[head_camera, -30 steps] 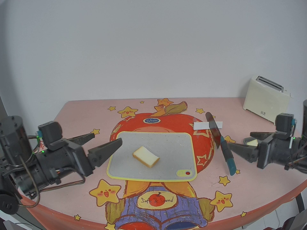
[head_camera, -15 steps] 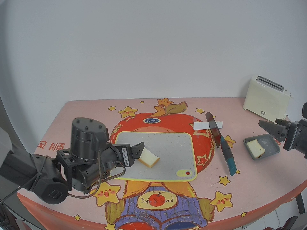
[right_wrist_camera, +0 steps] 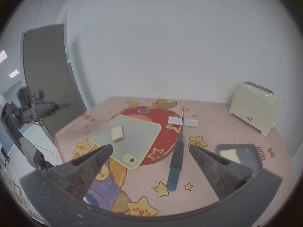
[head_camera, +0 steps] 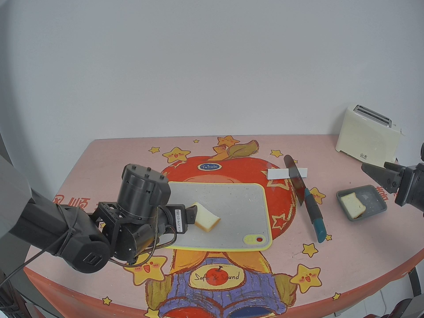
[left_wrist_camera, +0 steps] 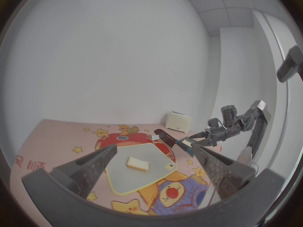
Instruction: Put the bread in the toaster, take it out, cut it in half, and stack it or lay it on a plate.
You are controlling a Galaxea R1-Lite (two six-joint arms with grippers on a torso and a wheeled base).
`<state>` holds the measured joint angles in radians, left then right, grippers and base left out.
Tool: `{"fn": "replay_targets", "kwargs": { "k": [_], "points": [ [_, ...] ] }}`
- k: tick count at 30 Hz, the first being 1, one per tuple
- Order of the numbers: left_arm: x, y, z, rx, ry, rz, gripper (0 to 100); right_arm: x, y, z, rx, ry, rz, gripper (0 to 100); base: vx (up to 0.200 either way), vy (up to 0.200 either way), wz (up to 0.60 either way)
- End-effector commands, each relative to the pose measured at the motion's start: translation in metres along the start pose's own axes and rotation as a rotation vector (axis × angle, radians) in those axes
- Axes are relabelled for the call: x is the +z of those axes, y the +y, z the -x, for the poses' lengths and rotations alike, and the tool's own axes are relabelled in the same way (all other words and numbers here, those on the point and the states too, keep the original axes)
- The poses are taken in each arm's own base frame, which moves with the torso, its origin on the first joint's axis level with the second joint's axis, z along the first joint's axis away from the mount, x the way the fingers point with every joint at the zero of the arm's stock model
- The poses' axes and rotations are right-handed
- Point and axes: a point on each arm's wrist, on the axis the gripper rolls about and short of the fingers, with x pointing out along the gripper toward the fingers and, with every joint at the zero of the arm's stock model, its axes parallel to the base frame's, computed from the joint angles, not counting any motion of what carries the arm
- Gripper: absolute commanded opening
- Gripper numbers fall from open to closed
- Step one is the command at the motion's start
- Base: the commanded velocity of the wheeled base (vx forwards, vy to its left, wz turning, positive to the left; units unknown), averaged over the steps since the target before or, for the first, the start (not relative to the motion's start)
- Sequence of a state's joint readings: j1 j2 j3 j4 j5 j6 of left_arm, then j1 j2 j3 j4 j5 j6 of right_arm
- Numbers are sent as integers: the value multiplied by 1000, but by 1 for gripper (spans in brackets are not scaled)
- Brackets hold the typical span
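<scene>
Head view, lower left of centre: we see the left gripper [head_camera: 191,213] low over the cutting board [head_camera: 238,197], one dark finger [head_camera: 191,214] just beside the near-left end of the bread piece [head_camera: 206,217]. Whether they touch we cannot tell. In the left wrist view the left gripper [left_wrist_camera: 153,148] has its fingers spread wide apart, with the bread piece [left_wrist_camera: 138,164] lying beyond them and held by nothing.

The bread piece lies flat at the middle of the board. Its long axis runs from upper left to lower right in the head view, and brown crust shows at the lower-right end.

Right of the board lies the knife [head_camera: 309,199], nearly upright in the frame. Its dark blade points up across a white strip [head_camera: 277,173], and its teal handle is at the lower end.

Farther right, a grey tray [head_camera: 374,198] holds a second bread piece [head_camera: 353,205]. The toaster [head_camera: 369,136] stands at the upper right of the pink table [head_camera: 110,155].

At the right edge the right gripper [head_camera: 374,166] hangs above the tray, and the right wrist view shows the right gripper [right_wrist_camera: 150,147] with fingers parted.

Against the frame half a second earlier, the left arm has pushed a little farther right. A second earlier it lay off the board's left edge, and the right gripper covered the tray. The bread, knife and tray lie as they did.
</scene>
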<state>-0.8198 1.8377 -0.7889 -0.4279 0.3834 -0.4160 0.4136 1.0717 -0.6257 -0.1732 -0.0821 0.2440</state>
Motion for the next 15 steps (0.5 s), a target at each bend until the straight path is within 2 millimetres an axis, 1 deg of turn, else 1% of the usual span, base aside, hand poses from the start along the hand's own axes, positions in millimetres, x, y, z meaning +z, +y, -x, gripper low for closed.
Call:
{"fn": "replay_targets", "kwargs": {
  "k": [1, 5, 10, 15],
  "points": [
    [6, -1, -1, 5, -3, -20, 100, -1, 0, -1, 2, 4, 1, 100, 0, 0, 0],
    [4, 0, -7, 20, 20, -39, 100, 0, 0, -1, 4, 3, 0, 100, 0, 0, 0],
    [-6, 0, -20, 48, 52, -74, 100, -1, 0, -1, 5, 5, 1, 100, 0, 0, 0],
    [-4, 2, -25, 67, 49, -68, 100, 0, 0, -1, 6, -1, 0, 100, 0, 0, 0]
  ]
}}
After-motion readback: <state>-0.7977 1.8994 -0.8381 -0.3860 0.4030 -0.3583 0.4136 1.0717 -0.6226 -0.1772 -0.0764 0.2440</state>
